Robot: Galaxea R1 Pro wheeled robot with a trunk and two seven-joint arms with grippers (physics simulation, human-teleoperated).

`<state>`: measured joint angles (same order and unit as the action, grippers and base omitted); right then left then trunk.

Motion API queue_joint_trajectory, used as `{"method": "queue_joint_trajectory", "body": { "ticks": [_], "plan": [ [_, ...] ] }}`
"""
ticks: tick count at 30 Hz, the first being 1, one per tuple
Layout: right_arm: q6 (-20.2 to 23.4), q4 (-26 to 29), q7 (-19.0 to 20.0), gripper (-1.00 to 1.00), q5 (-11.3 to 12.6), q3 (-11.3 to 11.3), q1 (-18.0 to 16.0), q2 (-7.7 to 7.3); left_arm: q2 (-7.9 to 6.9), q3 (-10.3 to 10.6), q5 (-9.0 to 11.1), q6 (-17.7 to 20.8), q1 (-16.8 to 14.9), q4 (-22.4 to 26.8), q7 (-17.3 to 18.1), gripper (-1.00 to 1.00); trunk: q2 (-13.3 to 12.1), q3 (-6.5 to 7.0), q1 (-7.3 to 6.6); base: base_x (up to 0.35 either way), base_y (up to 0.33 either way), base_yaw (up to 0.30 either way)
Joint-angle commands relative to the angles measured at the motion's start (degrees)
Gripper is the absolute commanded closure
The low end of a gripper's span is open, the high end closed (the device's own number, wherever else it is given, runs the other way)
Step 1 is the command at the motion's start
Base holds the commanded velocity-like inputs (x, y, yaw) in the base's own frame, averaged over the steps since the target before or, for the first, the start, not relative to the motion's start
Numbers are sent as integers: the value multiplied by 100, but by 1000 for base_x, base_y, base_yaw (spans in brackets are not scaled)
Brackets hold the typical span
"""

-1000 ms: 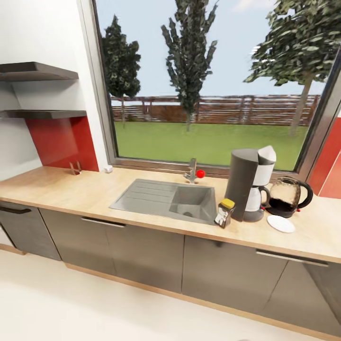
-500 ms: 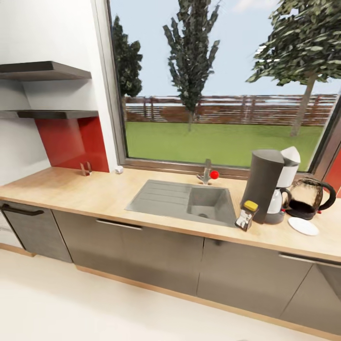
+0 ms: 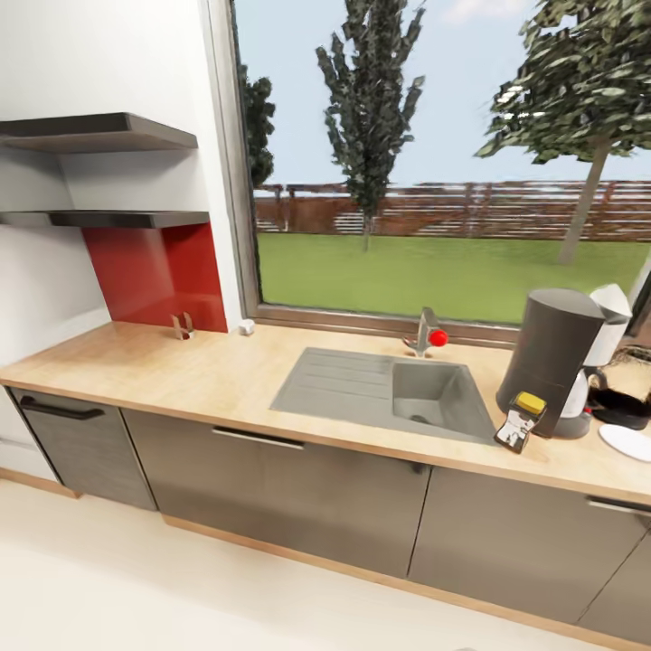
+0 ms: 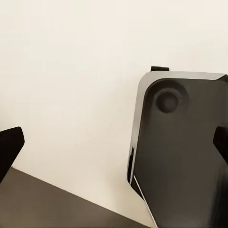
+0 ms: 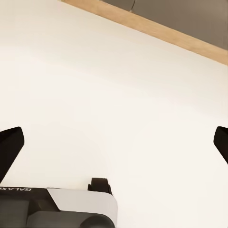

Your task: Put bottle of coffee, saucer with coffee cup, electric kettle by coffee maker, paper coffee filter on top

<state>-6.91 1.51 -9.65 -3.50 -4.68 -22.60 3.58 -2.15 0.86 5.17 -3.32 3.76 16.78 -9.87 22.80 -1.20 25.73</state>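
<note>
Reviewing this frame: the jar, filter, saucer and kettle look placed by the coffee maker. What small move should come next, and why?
Probably keep turning left to look for the cup. The saucer beside the coffee maker looks bare, no cup shows on the countertop, and both grippers, the left and the right, are open and empty.

Daylight is pouring through a wide window (image 3: 434, 181) showing trees, lawn and fence. Two dark shelves (image 3: 99, 131) are hanging over a red backsplash (image 3: 154, 271), while pale floor (image 3: 136, 579) is stretching below grey cabinets (image 3: 298, 488).
</note>
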Motion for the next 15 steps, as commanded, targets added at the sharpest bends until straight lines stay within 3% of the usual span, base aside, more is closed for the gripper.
{"method": "queue_joint_trajectory", "body": {
  "ticks": [1,15],
  "plan": [
    [-4,-10,-44,-100,-37,-44,-7,2,1,13,55,-11,4,10,-6,-100,12,-12,5,129,339,0],
    [-3,-10,-43,-100,-37,-42,-7,2,-4,11,55,-20,9,-11,-6,-100,12,-12,5,129,339,0]
  ]
}}
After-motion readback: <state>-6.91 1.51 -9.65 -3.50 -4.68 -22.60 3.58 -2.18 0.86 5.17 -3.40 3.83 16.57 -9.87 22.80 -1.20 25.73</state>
